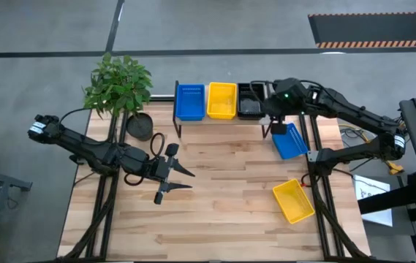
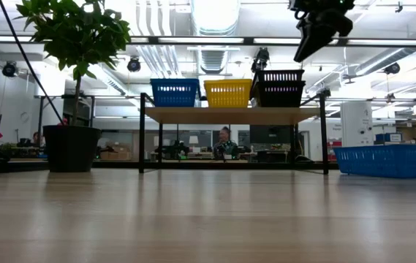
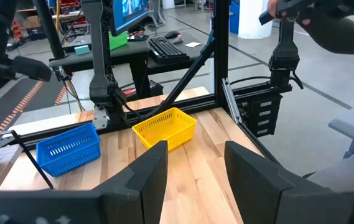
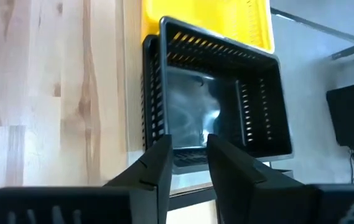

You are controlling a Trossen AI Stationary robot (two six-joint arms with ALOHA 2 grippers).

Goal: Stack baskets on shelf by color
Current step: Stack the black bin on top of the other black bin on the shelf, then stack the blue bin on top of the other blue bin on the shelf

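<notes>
The shelf stands at the table's far edge and carries three baskets side by side: a blue basket, a yellow basket and a black basket. In the right wrist view the black basket seems to sit nested in another black one. My right gripper hangs above the black basket, clear of it, fingers slightly open. A second blue basket and a second yellow basket rest on the table at the right. My left gripper waits open over the table's left middle.
A potted plant stands at the shelf's left end. Black frame posts run along the table's right side beside the loose baskets. Bare wood lies between the two arms. A person sits far behind the shelf.
</notes>
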